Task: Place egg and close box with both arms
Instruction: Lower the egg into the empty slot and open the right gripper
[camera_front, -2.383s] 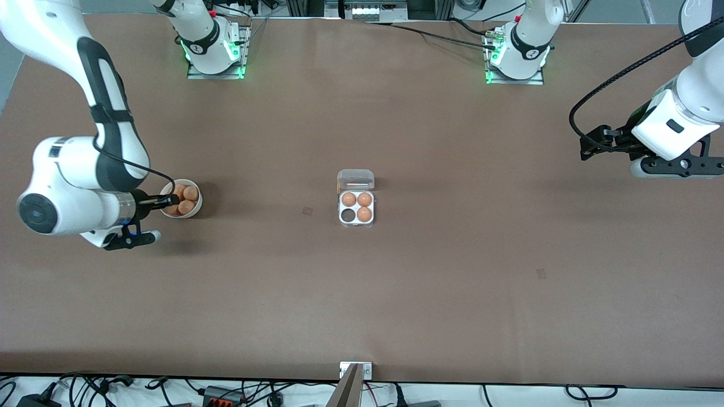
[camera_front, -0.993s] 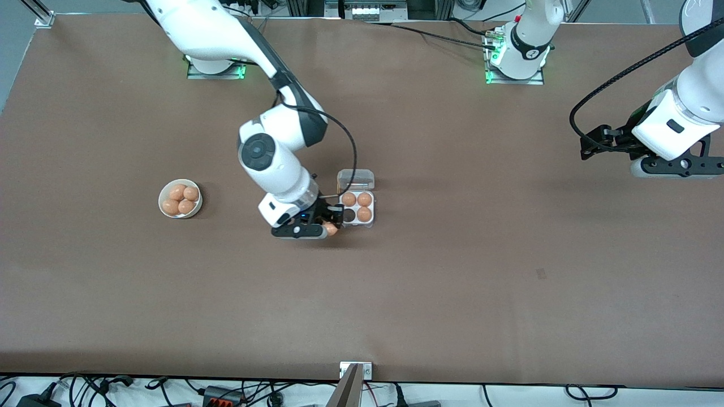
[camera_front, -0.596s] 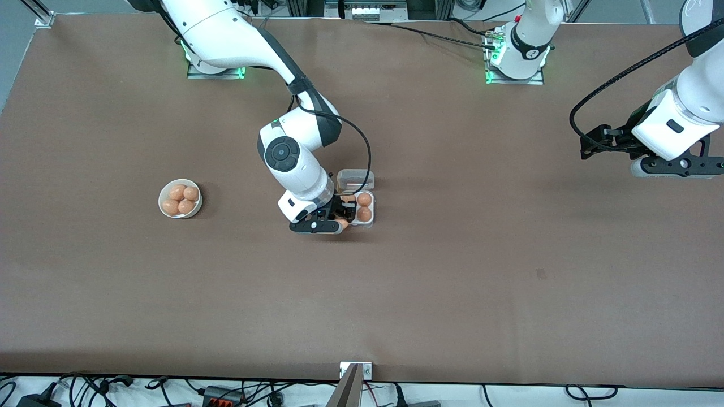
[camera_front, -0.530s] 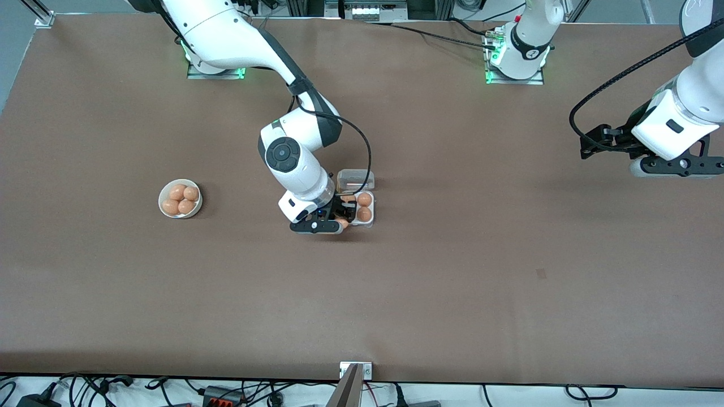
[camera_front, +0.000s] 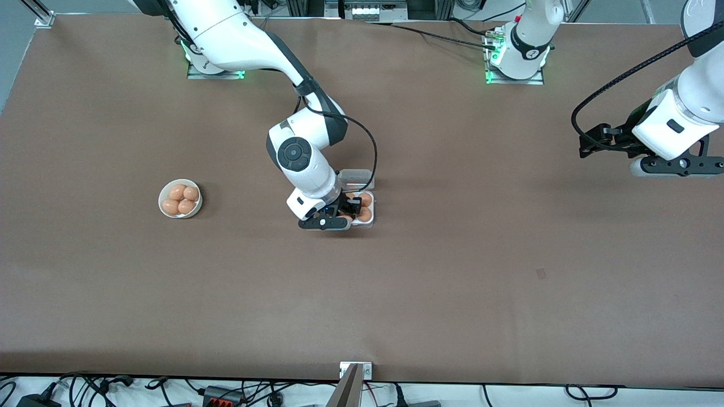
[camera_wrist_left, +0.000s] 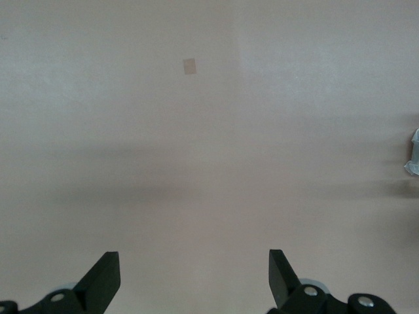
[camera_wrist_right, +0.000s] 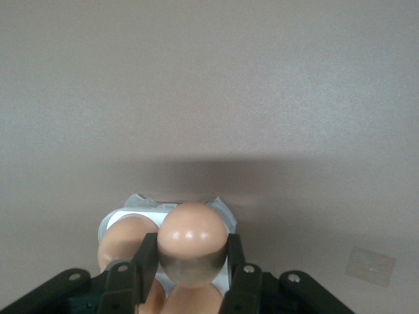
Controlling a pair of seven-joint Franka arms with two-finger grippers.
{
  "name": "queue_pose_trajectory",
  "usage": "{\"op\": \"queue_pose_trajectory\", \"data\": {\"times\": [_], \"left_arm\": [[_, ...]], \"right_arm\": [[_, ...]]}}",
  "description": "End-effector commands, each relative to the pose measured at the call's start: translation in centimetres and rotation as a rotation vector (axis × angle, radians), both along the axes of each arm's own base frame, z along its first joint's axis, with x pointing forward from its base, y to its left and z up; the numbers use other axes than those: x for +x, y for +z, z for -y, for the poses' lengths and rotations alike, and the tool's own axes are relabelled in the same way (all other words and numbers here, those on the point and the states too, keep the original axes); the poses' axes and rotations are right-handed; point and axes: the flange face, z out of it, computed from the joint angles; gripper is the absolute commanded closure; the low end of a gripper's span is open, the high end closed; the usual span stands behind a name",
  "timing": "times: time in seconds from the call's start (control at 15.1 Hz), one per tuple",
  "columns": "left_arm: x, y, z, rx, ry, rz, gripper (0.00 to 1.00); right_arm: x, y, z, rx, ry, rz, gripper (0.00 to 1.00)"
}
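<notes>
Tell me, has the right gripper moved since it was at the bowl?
Yes. The right gripper carried an egg from the bowl to over the box.

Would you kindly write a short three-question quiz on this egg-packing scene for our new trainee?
1. True or false: the right end effector is shut on the egg over the box.
2. How many eggs lie in the white bowl?
3. Which arm waits with open fingers over bare table: A) left, B) right?

Key: 1. True. 2. Four. 3. A, the left end effector hangs at its own end of the table.
</notes>
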Motion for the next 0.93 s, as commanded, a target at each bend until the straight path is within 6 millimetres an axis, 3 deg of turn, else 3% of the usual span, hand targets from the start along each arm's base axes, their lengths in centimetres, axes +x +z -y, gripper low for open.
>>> {"op": "queue_pose_trajectory", "data": {"times": [0.0,0.4,0.46,0.6,0.86], "left_arm": [[-0.4,0.3,-0.3,-0.014,0.001,-0.005,0.00],[-0.3,0.1,-0.3,-0.015,0.001,-0.016,0.00],[-0.4,0.0,-0.3,-0.015,0.001,-0.019,0.00],[-0.4,0.0,-0.3,-0.015,0.001,-0.019,0.00],[-0.4,0.0,-0.3,-0.015,0.001,-0.022,0.00]], "right_arm": [[0.0,-0.4,-0.1,-0.022,0.008,0.015,0.88],[-0.7,-0.8,-0.5,-0.036,0.022,0.011,0.84],[-0.9,-1.0,-0.6,-0.043,0.031,0.010,0.75],[-1.2,-1.3,-0.5,-0.052,0.036,0.006,0.00],[-0.5,0.3,0.2,-0.075,0.028,-0.014,0.00]]}}
